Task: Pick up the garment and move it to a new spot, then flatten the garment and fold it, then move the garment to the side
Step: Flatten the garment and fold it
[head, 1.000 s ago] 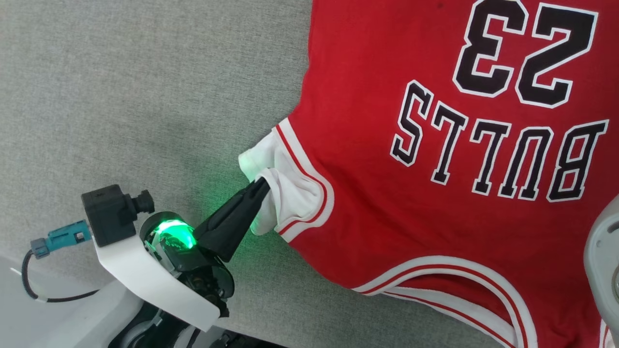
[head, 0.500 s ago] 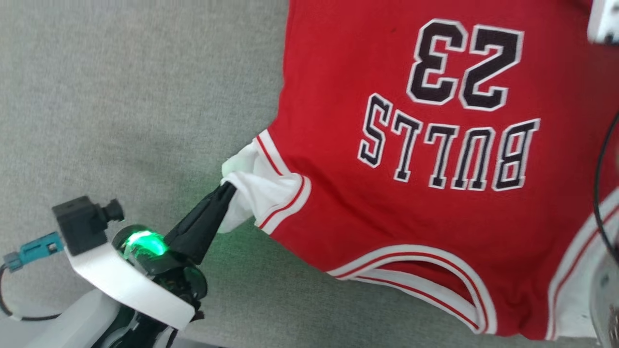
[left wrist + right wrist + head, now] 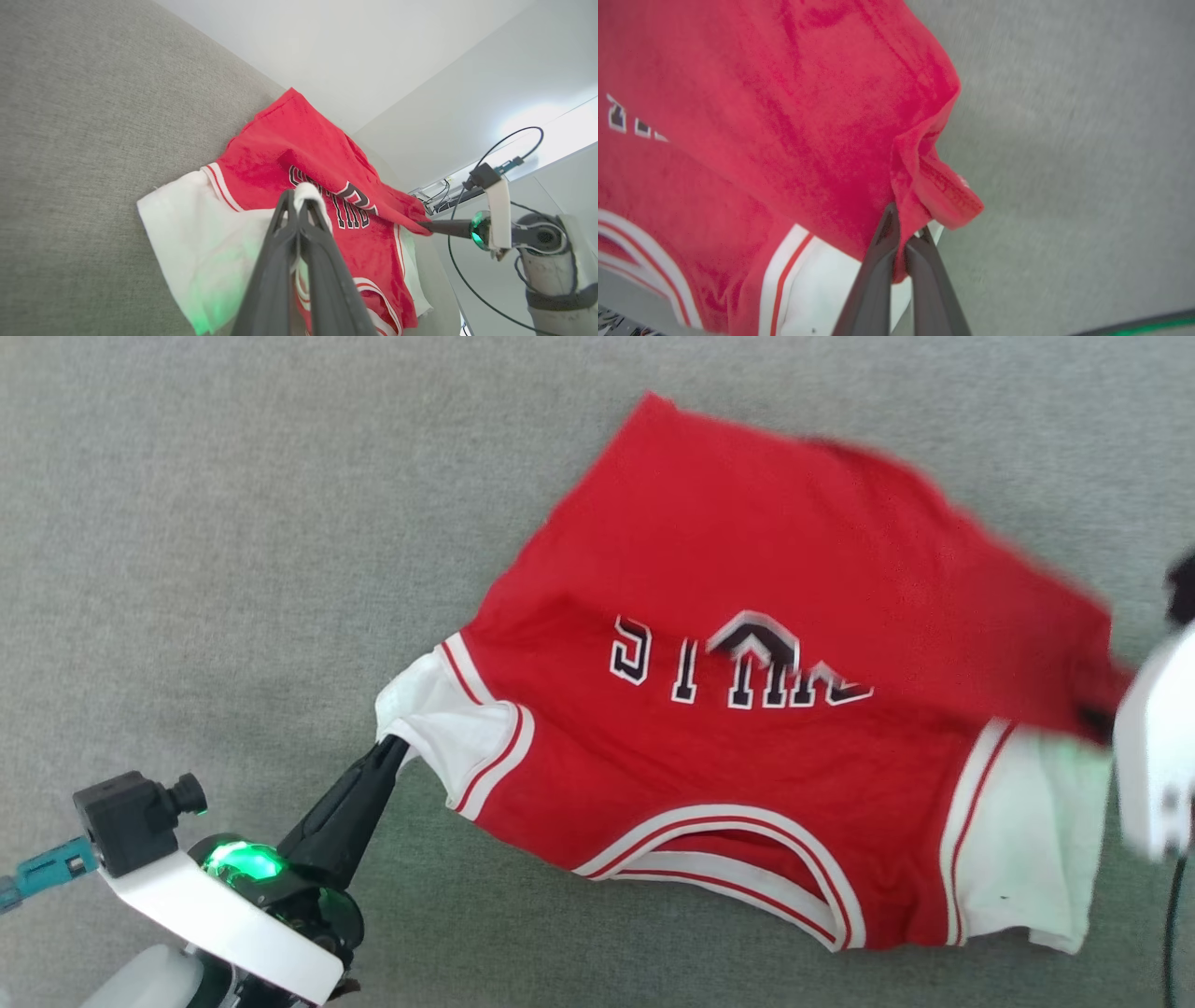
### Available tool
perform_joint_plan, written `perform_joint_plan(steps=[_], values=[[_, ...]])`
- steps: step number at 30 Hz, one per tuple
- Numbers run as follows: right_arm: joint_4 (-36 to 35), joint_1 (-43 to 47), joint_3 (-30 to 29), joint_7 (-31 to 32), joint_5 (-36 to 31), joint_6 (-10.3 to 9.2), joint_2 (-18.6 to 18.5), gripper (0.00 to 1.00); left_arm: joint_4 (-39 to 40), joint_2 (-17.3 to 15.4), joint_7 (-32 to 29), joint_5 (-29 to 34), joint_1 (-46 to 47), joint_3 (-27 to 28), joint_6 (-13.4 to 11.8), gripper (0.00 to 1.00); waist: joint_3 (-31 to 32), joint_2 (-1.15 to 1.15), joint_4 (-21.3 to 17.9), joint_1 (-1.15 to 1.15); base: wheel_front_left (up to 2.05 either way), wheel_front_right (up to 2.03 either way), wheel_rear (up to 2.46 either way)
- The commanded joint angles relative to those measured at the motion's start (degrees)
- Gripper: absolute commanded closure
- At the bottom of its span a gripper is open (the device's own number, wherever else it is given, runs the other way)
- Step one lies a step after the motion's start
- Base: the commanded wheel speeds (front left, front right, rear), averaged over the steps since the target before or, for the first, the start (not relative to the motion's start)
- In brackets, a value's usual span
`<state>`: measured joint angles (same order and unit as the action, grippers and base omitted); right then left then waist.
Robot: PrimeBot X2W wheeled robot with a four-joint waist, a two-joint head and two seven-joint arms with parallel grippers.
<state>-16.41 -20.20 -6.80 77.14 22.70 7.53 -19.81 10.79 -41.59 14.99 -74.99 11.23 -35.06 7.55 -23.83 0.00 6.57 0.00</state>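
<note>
Grips the garment (image 3: pixel 747 551) at both sides over the grey cloth-covered bench (image 3: pixel 187 523). With the left gripper (image 3: pixel 390 749), clenches the fingers tight on the bunched edge of the white sleeve end (image 3: pixel 429 719) at the left, under a green glow from the wrist light. With the right gripper (image 3: pixel 903 223), clamps the fingers shut on a fold of red fabric just above the other white sleeve end (image 3: pixel 1027 831). Shows the printed face up, with the black white-outlined lettering (image 3: pixel 738 667) creased and half hidden under a fold across the chest. Has the striped round neck trim (image 3: pixel 719 826) toward the near side and the hem toward the far side, blurred at the right. Cannot tell how much of the cloth rests on the bench and how much hangs lifted
</note>
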Motion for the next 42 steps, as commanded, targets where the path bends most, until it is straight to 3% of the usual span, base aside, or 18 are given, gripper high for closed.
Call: perform_joint_plan(steps=[1,7,10,15,16,17,18,25,31,34,42], values=[[-3.87,5.50,-0.62,0.86,0.97,-0.08,1.21,1.00,-0.20,0.23,0.25,-0.22,-0.89,0.54,-0.14,1.00,1.34,0.00,-0.87,0.00,0.00,0.00,0.00],[-15.05,24.07,0.04,0.74,1.83,-0.08,6.50,1.00,-0.91,0.81,0.25,-0.31,-2.42,1.96,-0.14,1.00,2.60,0.00,-1.30,0.00,0.00,0.00,0.00],[-17.39,31.16,1.91,0.42,1.06,-0.08,7.97,1.00,-0.96,0.76,0.26,-0.23,-3.40,2.61,-0.14,1.00,2.97,0.00,-1.75,0.00,0.00,0.00,0.00],[-18.94,35.54,4.43,-1.19,0.26,-0.07,9.19,1.00,-0.96,0.24,0.26,-0.20,-4.52,3.73,-0.14,1.00,3.39,0.00,-2.79,0.00,0.00,0.00,0.00],[-19.13,34.90,4.38,-2.48,0.05,-0.07,9.43,0.76,-0.87,0.21,0.26,-0.20,-4.60,3.91,-0.14,1.00,3.42,0.00,-2.99,0.00,0.00,0.00,0.00],[-19.18,34.08,4.34,-3.82,-0.26,-0.07,9.52,0.14,-0.72,0.15,0.26,-0.10,-4.61,3.98,-0.14,1.00,3.46,0.00,-3.12,0.00,0.00,0.00,0.00],[-19.24,33.58,4.78,-4.74,-0.34,-0.07,9.01,0.00,-0.62,0.02,0.26,-0.01,-4.73,4.05,-0.14,1.00,3.44,0.00,-3.27,0.00,0.00,0.00,0.00],[-23.32,30.43,2.33,-4.31,1.68,-0.07,6.18,0.00,-0.21,0.28,0.26,0.32,-3.73,3.35,-0.14,1.00,3.35,0.00,-2.64,0.00,0.00,0.00,0.00],[-26.53,18.10,-3.57,-2.17,3.75,-0.06,4.37,0.00,0.12,1.68,0.26,0.37,-1.92,2.16,-0.14,1.00,1.51,0.00,0.18,0.00,0.00,0.00,0.00],[-22.41,8.20,-1.99,-3.45,2.64,-0.06,3.06,0.00,-0.03,2.62,0.26,0.03,-0.48,1.31,-0.14,1.00,0.08,0.00,1.91,0.00,0.00,0.00,0.00],[-1.61,-12.62,11.33,-7.85,-2.67,-0.06,2.95,0.00,-0.71,3.97,0.26,-0.32,4.31,-1.65,-0.14,1.00,-4.02,0.00,6.49,0.00,0.00,0.00,0.00]])
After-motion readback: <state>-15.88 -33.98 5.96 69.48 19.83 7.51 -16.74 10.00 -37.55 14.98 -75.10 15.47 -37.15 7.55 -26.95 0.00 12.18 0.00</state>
